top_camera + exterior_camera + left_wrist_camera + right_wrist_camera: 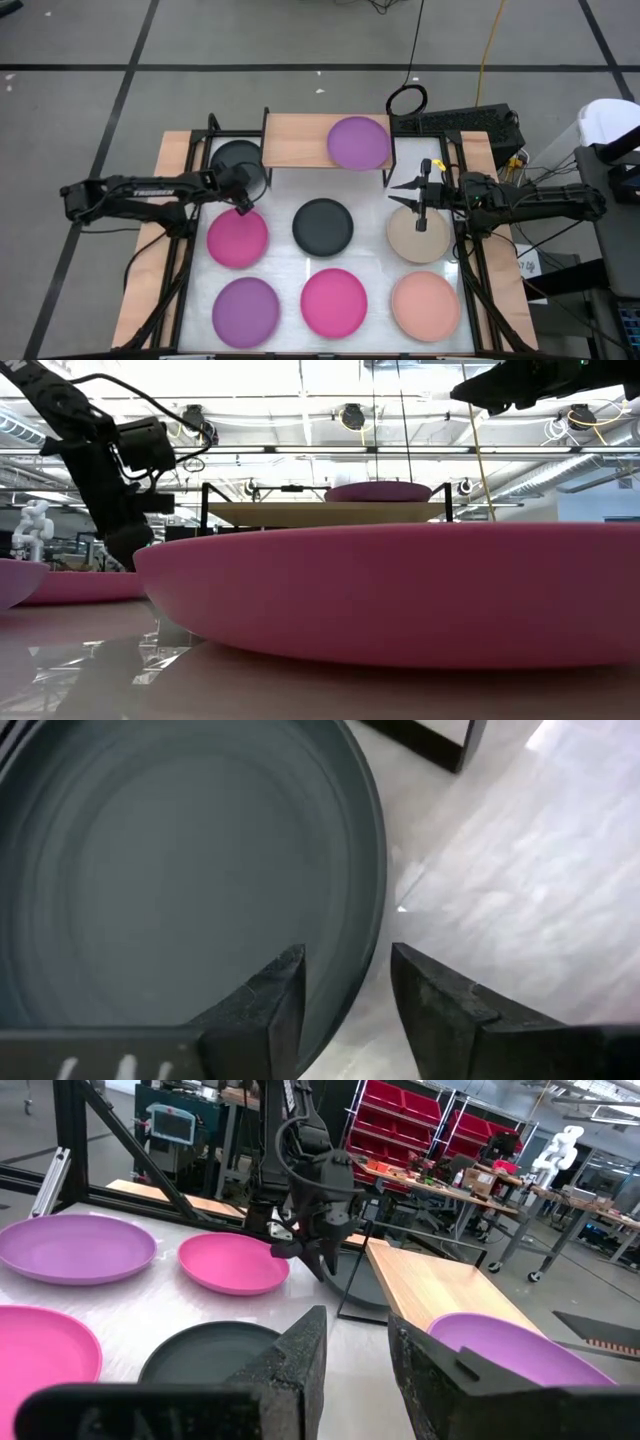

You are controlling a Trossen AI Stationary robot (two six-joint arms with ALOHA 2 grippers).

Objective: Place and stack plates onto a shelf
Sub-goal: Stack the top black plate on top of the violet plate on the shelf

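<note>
The left pincer [345,985] straddles the rim of a dark grey plate [238,160] beside the shelf [296,140], fingers parted and not yet clenched. The right pincer [412,187] hovers released over a beige plate [416,238]; a purple plate [358,142] sits on the shelf.

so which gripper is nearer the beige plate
Right. The right gripper hangs over the beige plate; the left gripper is across the table at the dark grey plate.

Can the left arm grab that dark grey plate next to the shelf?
Probably yes. The left gripper is open with its fingers on either side of the dark grey plate's rim, and nothing else sits between them.
</note>
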